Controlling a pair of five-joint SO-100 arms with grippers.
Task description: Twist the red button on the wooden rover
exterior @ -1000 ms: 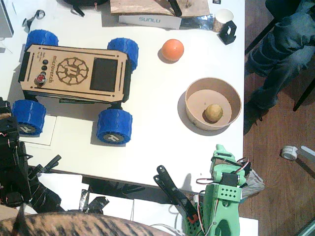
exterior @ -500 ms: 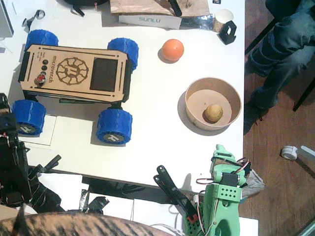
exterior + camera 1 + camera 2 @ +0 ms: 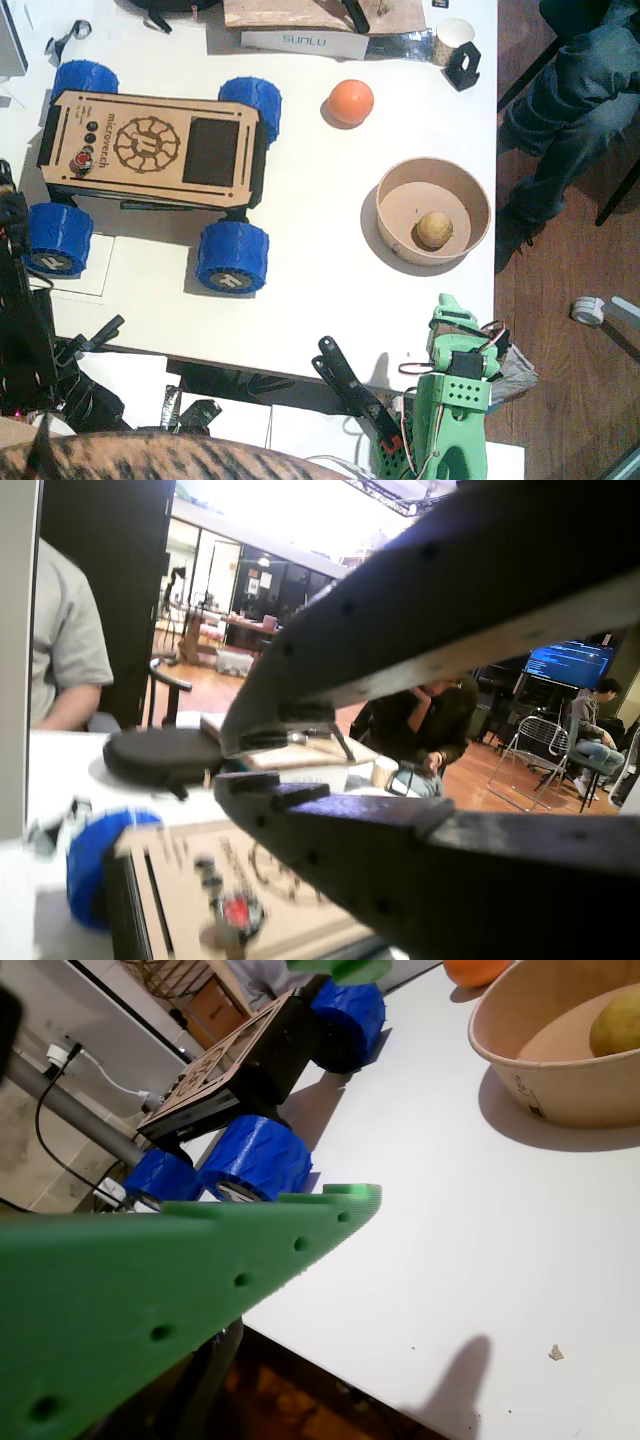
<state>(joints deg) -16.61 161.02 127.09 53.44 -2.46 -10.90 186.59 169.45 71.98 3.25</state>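
The wooden rover (image 3: pixel 150 150) stands at the table's back left on blue wheels, and its red button (image 3: pixel 82 160) is the last in the row of small buttons at its left end. My black left gripper (image 3: pixel 12 212) is at the table's left edge, just in front of that end. In a wrist view its jaws (image 3: pixel 224 763) are shut to a thin slit with nothing between them, above and short of the blurred red button (image 3: pixel 235 912). My green right gripper (image 3: pixel 446 315) rests at the front edge, open and empty (image 3: pixel 355 1080), pointing toward the bowl.
An orange ball (image 3: pixel 351 101) lies right of the rover. A tan bowl (image 3: pixel 386 200) holds a yellowish round thing (image 3: pixel 434 229). A white SUNLU box (image 3: pixel 305 42) and a small black stand (image 3: pixel 462 64) sit at the back. A person's legs (image 3: pixel 570 110) are beside the table's right.
The left arm has shifted a little up along the table's left edge toward the rover's button end. The right arm, the rover and everything else have stayed still.
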